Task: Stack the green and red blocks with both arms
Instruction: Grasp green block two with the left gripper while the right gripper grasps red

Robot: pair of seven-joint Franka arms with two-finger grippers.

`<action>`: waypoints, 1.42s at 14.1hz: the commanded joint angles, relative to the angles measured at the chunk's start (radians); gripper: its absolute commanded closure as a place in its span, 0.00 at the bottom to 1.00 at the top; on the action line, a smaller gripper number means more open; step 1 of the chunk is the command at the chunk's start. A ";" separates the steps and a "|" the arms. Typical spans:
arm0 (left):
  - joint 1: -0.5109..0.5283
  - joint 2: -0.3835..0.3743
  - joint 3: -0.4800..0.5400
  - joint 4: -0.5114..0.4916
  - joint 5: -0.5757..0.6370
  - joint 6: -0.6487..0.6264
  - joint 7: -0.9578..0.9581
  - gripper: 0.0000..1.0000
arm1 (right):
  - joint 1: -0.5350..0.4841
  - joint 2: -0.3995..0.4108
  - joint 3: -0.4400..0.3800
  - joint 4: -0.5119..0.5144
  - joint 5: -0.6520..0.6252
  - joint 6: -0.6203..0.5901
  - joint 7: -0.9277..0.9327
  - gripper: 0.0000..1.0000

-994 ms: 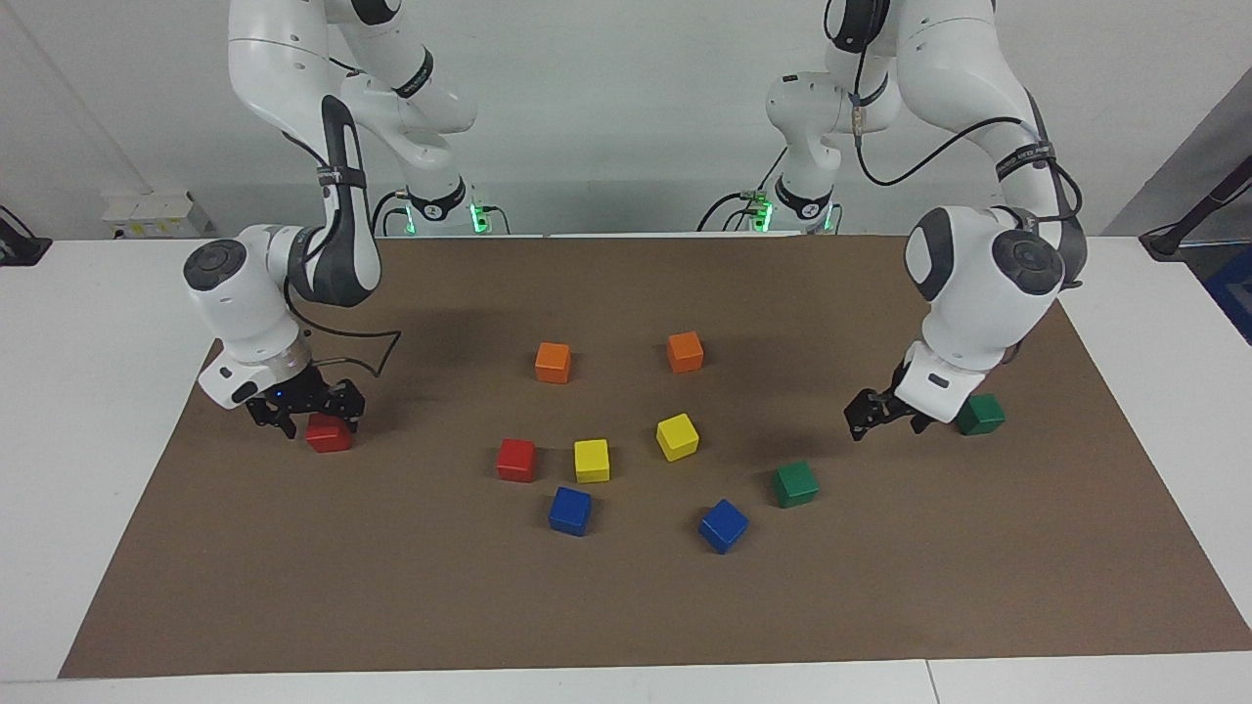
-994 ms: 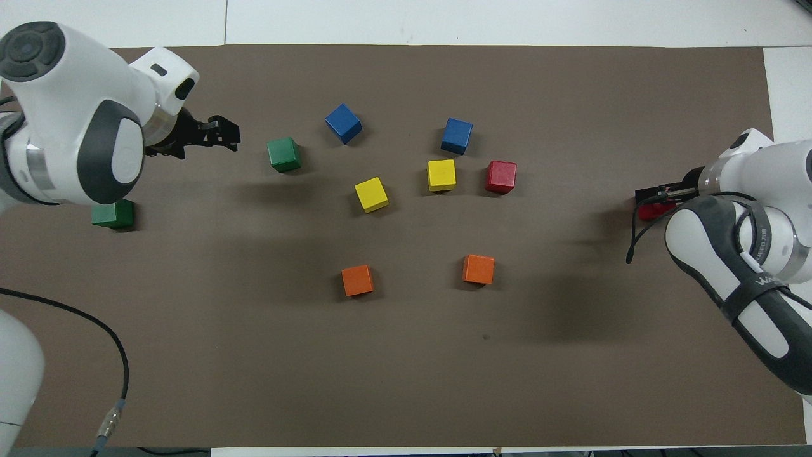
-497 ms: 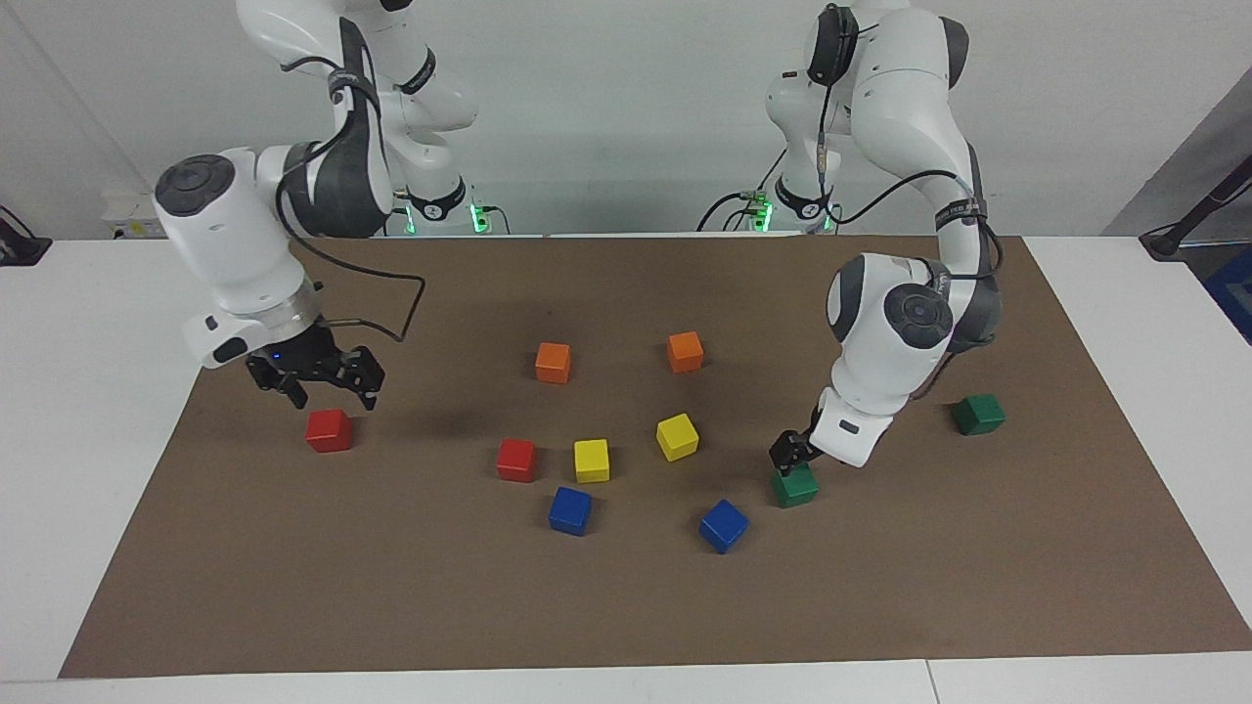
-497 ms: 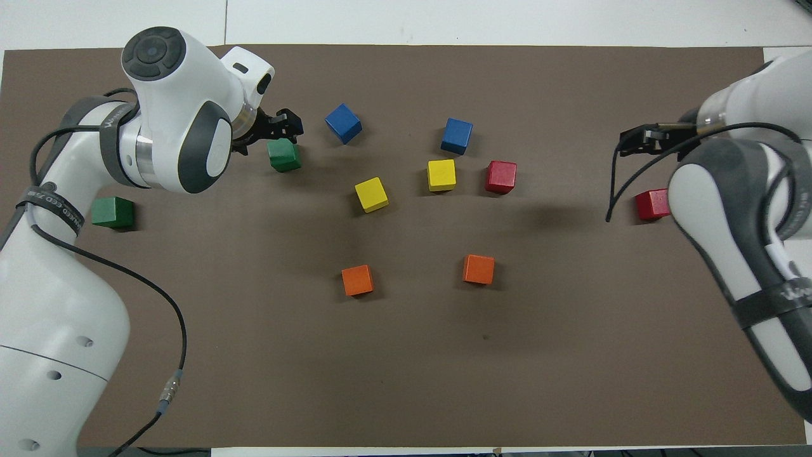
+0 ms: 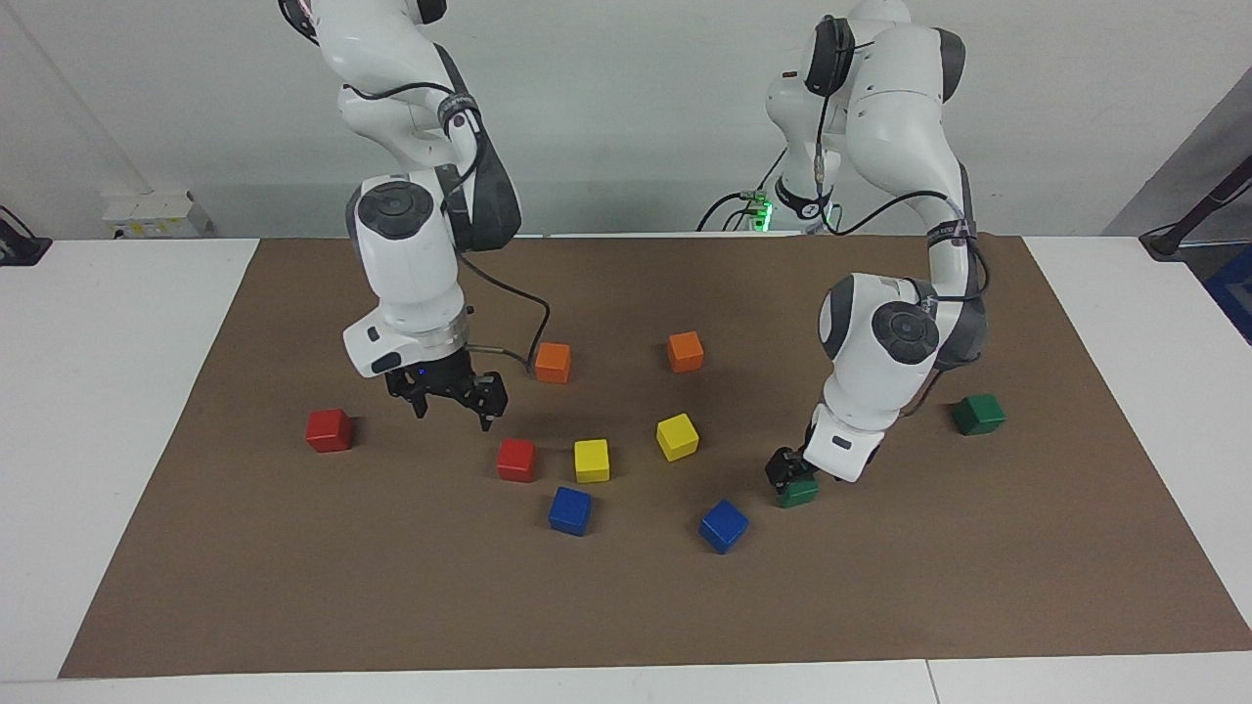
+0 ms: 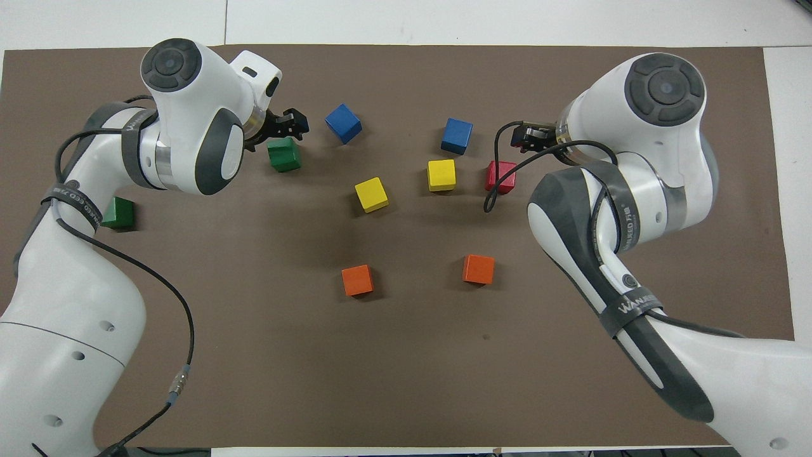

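Left gripper (image 5: 794, 476) sits low right at a green block (image 5: 798, 489), fingers spread, not clamped. The other green block (image 5: 979, 414) sits toward that arm's end. Right gripper (image 5: 448, 398) hangs spread over bare mat beside a red block (image 5: 515, 460), hemmed by a yellow block (image 5: 591, 460) and blue block (image 5: 569, 510). The other red block (image 5: 329, 430) sits alone.

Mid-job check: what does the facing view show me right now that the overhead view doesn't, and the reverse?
Facing only: the red block toward the right arm's end, hidden from above by the right arm; the right gripper hanging open above the mat. Overhead only: most of the top of the green block at the left gripper. Both: the middle red block and the orange, yellow and blue blocks.
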 commanded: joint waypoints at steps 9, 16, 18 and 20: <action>-0.043 0.033 0.031 -0.072 0.100 0.121 -0.057 0.45 | 0.056 0.119 0.007 0.013 -0.005 0.122 0.029 0.00; -0.020 0.012 0.032 -0.026 0.077 0.020 -0.053 1.00 | 0.043 0.110 0.010 -0.055 0.045 0.151 -0.088 0.00; 0.026 -0.043 0.029 -0.029 0.075 -0.036 -0.036 1.00 | 0.037 0.116 0.010 -0.055 0.047 0.149 -0.091 0.00; 0.073 -0.100 0.026 -0.050 0.074 -0.082 0.034 1.00 | 0.037 0.119 0.010 -0.053 0.070 0.152 -0.091 0.00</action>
